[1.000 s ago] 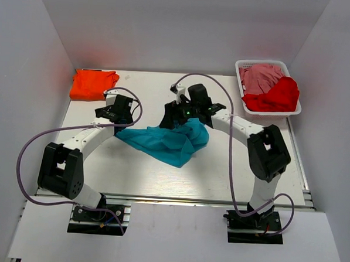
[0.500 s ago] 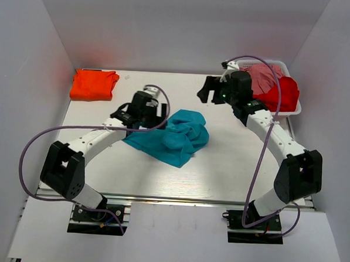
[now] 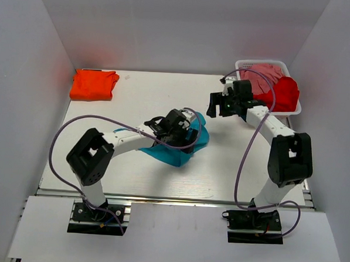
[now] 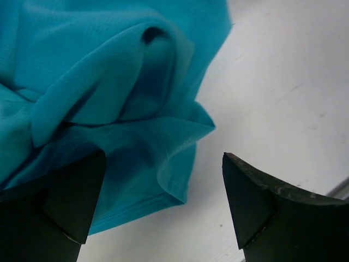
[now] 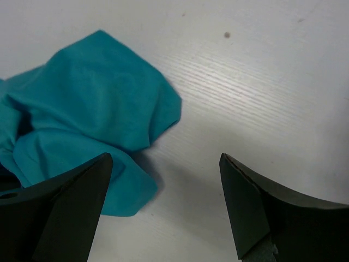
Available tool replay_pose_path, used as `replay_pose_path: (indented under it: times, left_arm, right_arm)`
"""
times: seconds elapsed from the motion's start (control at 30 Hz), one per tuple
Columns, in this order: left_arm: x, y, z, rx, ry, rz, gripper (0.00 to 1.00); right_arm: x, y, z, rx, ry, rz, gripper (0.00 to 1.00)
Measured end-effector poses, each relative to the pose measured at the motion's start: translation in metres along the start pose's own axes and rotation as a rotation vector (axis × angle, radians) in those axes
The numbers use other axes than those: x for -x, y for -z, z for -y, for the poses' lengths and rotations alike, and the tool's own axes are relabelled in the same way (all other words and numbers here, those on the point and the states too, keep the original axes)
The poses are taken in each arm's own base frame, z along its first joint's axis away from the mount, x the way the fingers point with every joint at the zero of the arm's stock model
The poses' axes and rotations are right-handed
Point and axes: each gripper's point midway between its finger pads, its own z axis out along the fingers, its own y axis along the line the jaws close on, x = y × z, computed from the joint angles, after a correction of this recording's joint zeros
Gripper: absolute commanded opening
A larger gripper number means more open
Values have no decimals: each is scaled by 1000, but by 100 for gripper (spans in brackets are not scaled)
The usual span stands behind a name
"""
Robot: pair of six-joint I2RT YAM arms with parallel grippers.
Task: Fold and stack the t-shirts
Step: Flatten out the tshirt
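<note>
Looks to be the spreading-out step for the teal t-shirt [image 3: 171, 153], bunched in a loose heap near the middle of the tabletop [image 3: 131, 175] and not yet laid flat, let alone folded. Left hand [image 4: 164, 164] low over the heap's right side, fingers wide apart and empty, straddling a hemmed fold of the cloth. Right hand [image 5: 166, 158] also spread and holding nothing, above bare board just beside the shirt's far corner (near it, not touching).

Next, probably: pinch two separate edges, one per hand, and draw apart to open the shirt out. Needs a bite on a single layer, not the whole bunch.

Orange t-shirt [image 3: 94, 84] already folded, parked at the far left corner. Red t-shirt [image 3: 279, 94] and pink t-shirt [image 3: 261, 75] waiting in a white basket [image 3: 266, 61] at the far right.

Pale, faintly wood-grained surface, matte, with a dark speck or two. Plain white panels [image 3: 180, 31] on three sides.
</note>
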Motion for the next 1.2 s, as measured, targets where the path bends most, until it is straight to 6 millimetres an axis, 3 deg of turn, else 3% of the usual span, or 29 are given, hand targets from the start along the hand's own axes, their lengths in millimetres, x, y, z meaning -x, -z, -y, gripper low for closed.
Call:
replay_pose_path:
  times: [0.07,0.1,0.13,0.17,0.23,0.27,0.33,0.37,0.57,0.83,0.9,1.0,1.1,1.13,1.2]
  left_arm:
    - [-9,-8,-5,23,3,-31,94]
    - [-11,-12,-6,32,3,-41,85]
    - [-12,-16,-7,40,4,-47,85]
    - [-12,-20,-8,44,2,-54,72]
    - [-10,-27,-7,45,8,-57,60]
    - [-9,-29,-6,42,3,-57,43]
    - [-6,-30,-4,36,-1,-54,20]
    - [-6,-30,-3,33,0,-51,1]
    - [5,-14,1,42,-17,-15,0]
    - [33,47,-10,133,-9,100,0]
    - [35,59,-14,155,-6,119,0]
    - [38,67,-16,168,-4,133,0]
    - [35,67,-19,180,2,127,0]
    - [34,67,-20,187,5,123,0]
    - [31,69,-24,206,8,120,0]
  right_arm:
    - [-14,-12,-2,42,29,-47,84]
    - [-23,-20,-2,64,44,-74,84]
    - [-26,-23,-2,70,46,-85,84]
    - [-33,-27,-2,83,52,-104,84]
    - [-41,-33,-1,95,56,-127,84]
    - [-43,-35,-2,101,58,-134,83]
    - [-47,-36,-3,118,61,-141,79]
    - [-48,-36,-6,134,63,-141,76]
    - [-61,-34,-25,249,48,-162,64]
    - [-86,-37,-29,272,-21,-205,52]
    - [-94,-35,-36,309,-49,-225,49]
    - [-91,-33,-52,395,-73,-213,49]
    - [-89,-35,-66,460,-85,-207,18]
    - [-91,-37,-69,474,-94,-213,2]
    - [-93,-39,-73,493,-103,-222,0]
